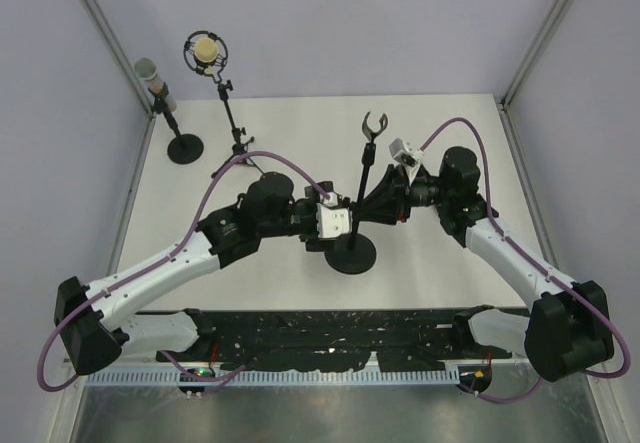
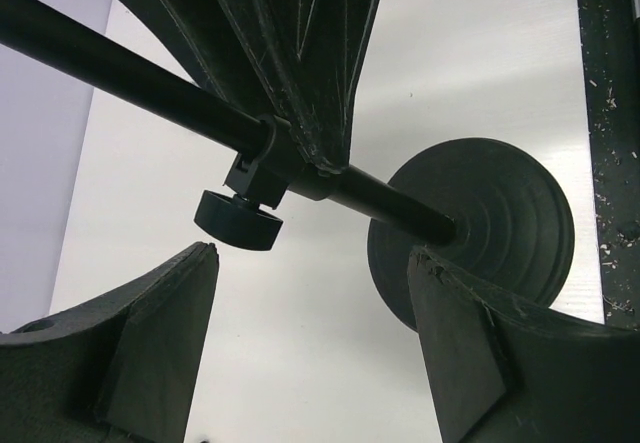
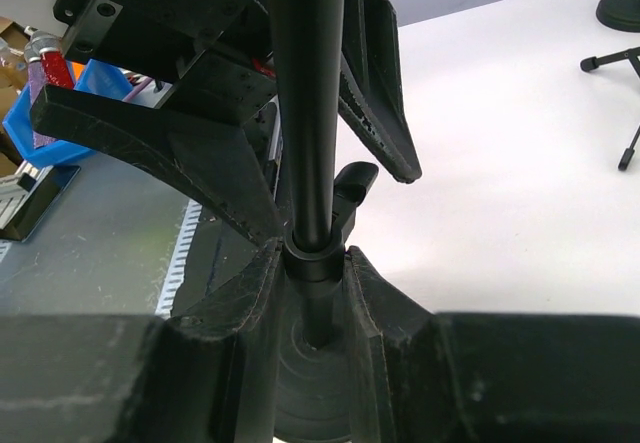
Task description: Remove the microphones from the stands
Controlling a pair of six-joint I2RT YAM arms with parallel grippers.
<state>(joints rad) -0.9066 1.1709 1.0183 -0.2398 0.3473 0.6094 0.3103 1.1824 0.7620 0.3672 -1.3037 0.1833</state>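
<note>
A black stand with a round base [image 1: 352, 254] and a thin pole [image 1: 364, 168] stands mid-table; its clip [image 1: 374, 124] at the top is empty. My right gripper [image 1: 367, 206] is shut on the pole's collar [image 3: 313, 260] well above the base. My left gripper [image 1: 343, 225] is open, with its fingers [image 2: 150, 343] to either side of the pole [image 2: 150, 78], apart from it. A grey microphone [image 1: 150, 75] sits in a stand at the back left. A yellow-capped microphone [image 1: 206, 52] hangs in a ring mount on a tripod stand.
The grey microphone's stand has a round base [image 1: 185, 148]; the tripod's legs [image 1: 238, 150] spread beside it. A clamp knob [image 2: 238, 219] sticks out from the pole. Metal frame posts rise at the back corners. A black rail runs along the near edge.
</note>
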